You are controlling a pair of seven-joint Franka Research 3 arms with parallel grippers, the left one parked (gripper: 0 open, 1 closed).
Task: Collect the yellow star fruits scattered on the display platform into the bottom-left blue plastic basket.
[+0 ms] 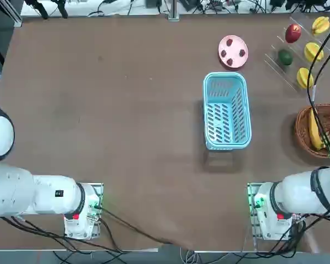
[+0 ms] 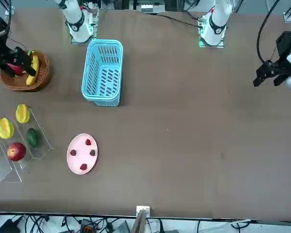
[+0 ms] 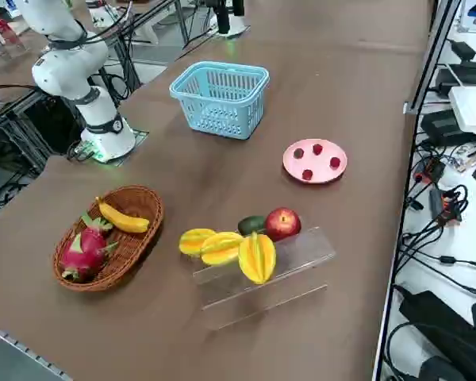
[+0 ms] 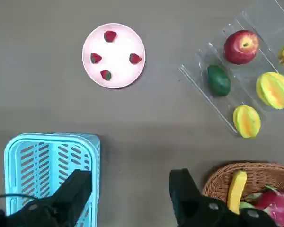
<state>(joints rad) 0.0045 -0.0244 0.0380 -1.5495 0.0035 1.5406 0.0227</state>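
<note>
- Star fruits wait on the rack, all three of them, none in the basket; the right gripper hangs above the table with its jaws spread wide and nothing between them.
- Those jaws stand apart, I'd say, so that they can drop either side of a fruit; it looks like the start of the job.
- Just outside them are the basket on one side and the wicker bowl, holding a banana and a dragon fruit, on the other. The basket is bare inside, presumably set to receive.
- Further out, the fruits sit in a row down the rack's right-hand part, probably spread over its steps to keep them apart. The apple and the green fruit lie beside them.
- The two nearer the robot have their long axes running roughly away from its base; the farthest lies more crosswise, left to right. Which end is the stem, I can't tell.
</note>
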